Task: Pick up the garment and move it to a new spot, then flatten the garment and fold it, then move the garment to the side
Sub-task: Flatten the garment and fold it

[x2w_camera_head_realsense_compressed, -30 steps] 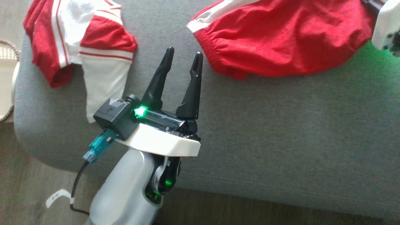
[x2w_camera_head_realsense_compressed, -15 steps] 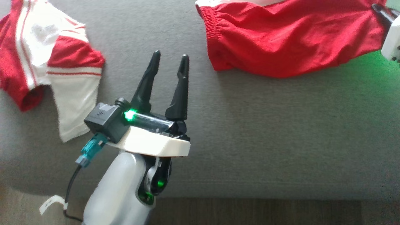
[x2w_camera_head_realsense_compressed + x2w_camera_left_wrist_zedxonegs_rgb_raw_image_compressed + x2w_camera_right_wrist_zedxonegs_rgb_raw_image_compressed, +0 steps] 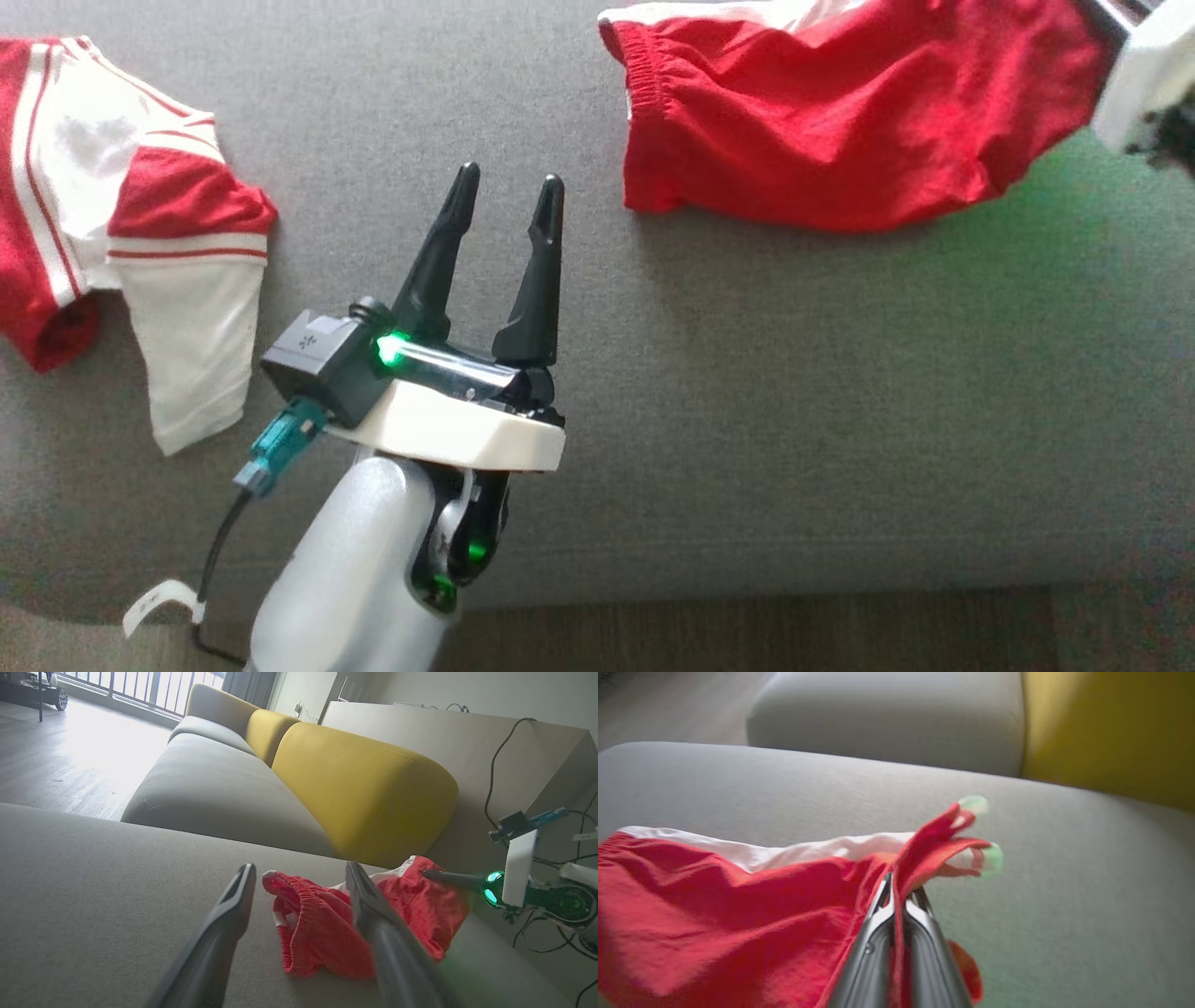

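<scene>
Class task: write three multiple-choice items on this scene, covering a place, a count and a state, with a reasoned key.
1. Relative to the left gripper, the red-and-white shirt lies: A left; B right; C beneath.
2. Garments on the grey cushion: A one; B two; C three.
3. The right gripper is: A open; B shut on nothing; C shut on the red shorts.
Key: A, it lies at the head view's left; B, shirt and shorts; C, red cloth pinched between its fingers.
</scene>
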